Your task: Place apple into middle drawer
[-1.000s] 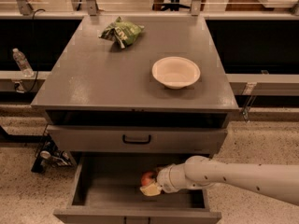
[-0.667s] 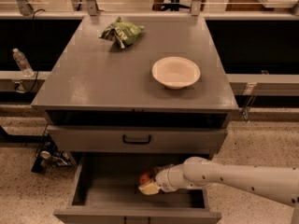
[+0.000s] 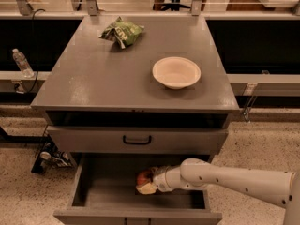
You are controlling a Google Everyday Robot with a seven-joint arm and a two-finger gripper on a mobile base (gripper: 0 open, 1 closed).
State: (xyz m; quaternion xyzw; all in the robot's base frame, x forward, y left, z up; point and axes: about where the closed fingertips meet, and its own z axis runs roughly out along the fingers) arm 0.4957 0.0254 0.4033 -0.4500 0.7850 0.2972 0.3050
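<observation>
One apple held inside the open middle drawer.

Nearest, the middle drawer point(image 3: 105, 193) stands pulled out; the gripper point(image 3: 146, 185), reaching in from the right, is clamped around the apple point(image 3: 143, 176) near the tray's middle. Above it, a closed drawer front point(image 3: 84, 139) carries a black handle point(image 3: 137, 139). On the cabinet top point(image 3: 103, 78) sit a white bowl point(image 3: 176, 71) and, farther back, a green snack bag point(image 3: 122, 32), its print unreadable.

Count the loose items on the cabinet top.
2: a green snack bag back left, a white bowl toward the right. The gripper is down in the open drawer, at the apple.
</observation>
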